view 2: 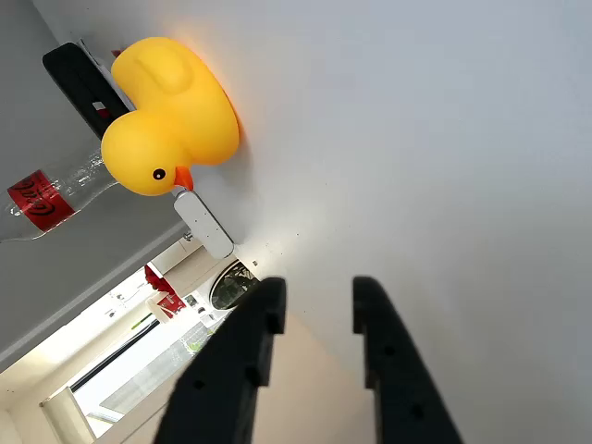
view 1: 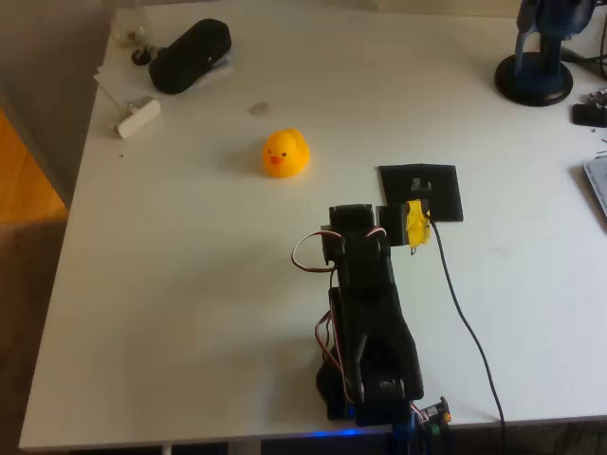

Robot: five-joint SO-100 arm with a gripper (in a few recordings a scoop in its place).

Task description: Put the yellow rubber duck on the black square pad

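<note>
We are looking for the duck [view 1: 285, 153], which is sitting upright on the white tabletop [view 1: 190, 284], beak toward the arm, well apart from the pad [view 1: 432, 185]. In the overhead view the duck is lying up and to the left of the gripper [view 1: 414, 224], while the gripper is hanging over the pad's lower-left corner. In the wrist view the duck [view 2: 171, 116] is showing off to the upper left of the gripper [view 2: 314, 305], whose two fingers are standing narrowly parted and holding nothing. We are judging that the arm must swing left toward the duck and widen first.
</note>
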